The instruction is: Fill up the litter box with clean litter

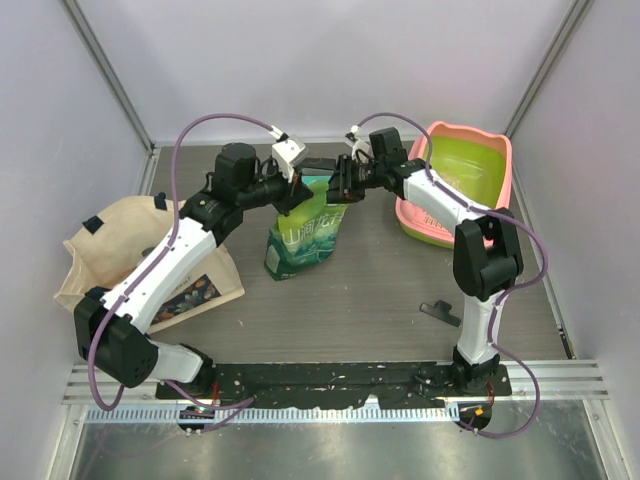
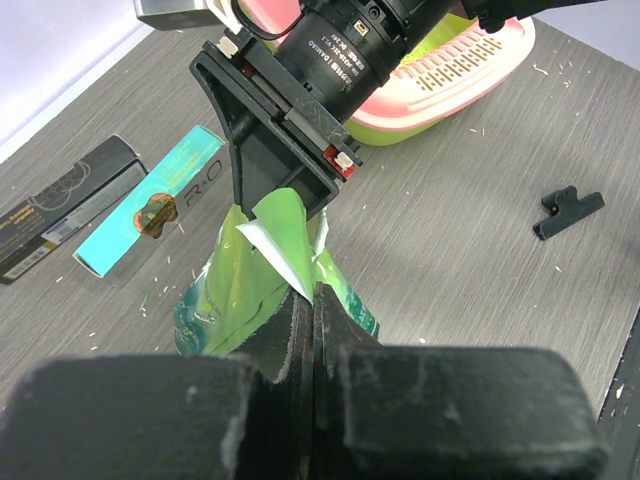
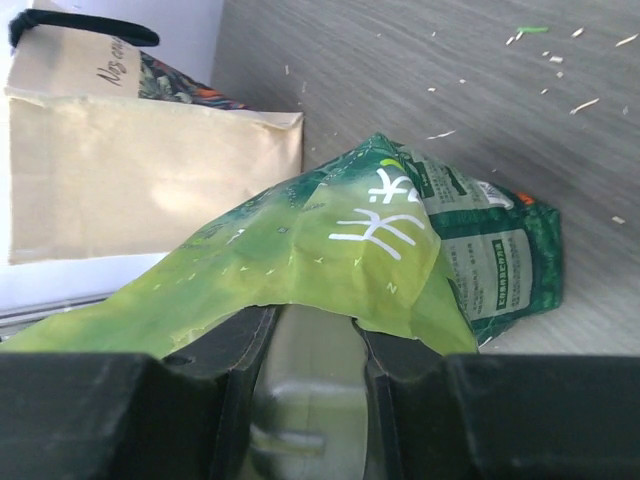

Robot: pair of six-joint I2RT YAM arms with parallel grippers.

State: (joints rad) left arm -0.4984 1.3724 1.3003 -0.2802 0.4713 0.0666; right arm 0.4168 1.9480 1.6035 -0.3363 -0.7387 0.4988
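The green printed bag (image 1: 303, 238) stands in the middle of the table. My left gripper (image 1: 298, 187) is shut on the bag's top edge (image 2: 262, 262), as the left wrist view (image 2: 315, 297) shows. My right gripper (image 1: 341, 186) faces it at the same bag top. In the right wrist view (image 3: 315, 318) its jaws stand apart, and the bag's torn top edge (image 3: 330, 250) drapes over the fingertips and hides them. The litter box (image 1: 505, 172), with a pink rim and a lime-green basin, lies at the back right and also shows in the left wrist view (image 2: 420, 108). Small white and green bits, likely litter, are strewn over the table.
A beige tote bag (image 1: 125, 255) lies at the left and shows in the right wrist view (image 3: 150, 170). A black clip (image 1: 440, 312) lies on the table near the right arm's base. A teal box (image 2: 150, 212) and a black box (image 2: 60, 205) lie beside the bag.
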